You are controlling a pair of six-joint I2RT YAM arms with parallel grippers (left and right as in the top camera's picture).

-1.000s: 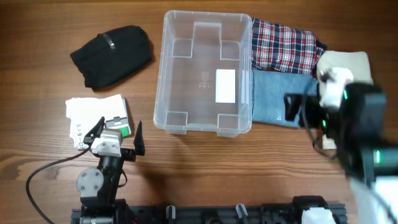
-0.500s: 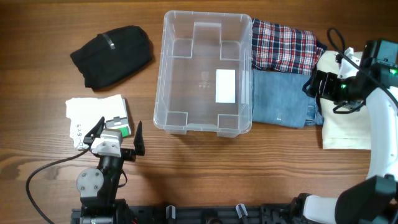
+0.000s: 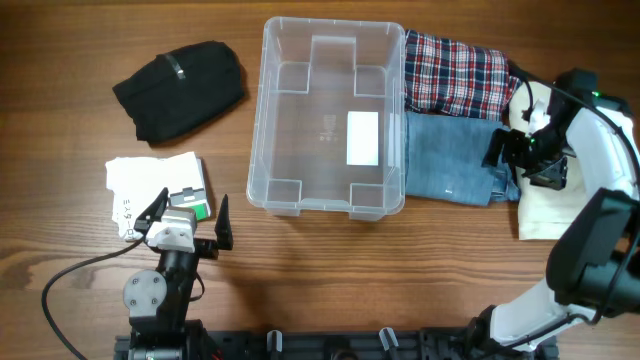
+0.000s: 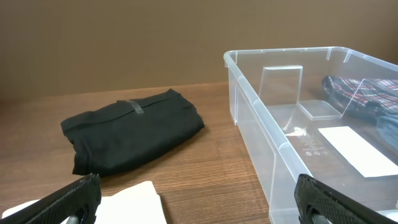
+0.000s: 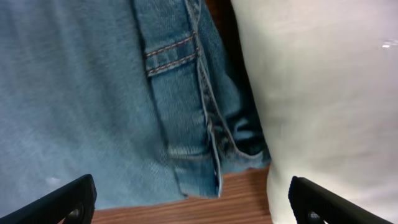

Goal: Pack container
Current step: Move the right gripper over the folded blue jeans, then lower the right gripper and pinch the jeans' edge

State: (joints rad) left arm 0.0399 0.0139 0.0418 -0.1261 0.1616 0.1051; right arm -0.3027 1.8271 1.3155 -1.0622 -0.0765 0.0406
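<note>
Currently right gripper (image 5: 199, 199) is hovering, fingers apart, over folded blue denim jeans (image 5: 93, 93); risking snagging adjacent cream cloth (image 5: 323, 93).

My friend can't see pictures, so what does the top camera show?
An empty clear container sits on a wooden table, and the right arm holds its open jaws over the edge of folded blue jeans beside it. A plaid shirt lies next to the jeans, and a black folded cloth on the container's other side.
</note>
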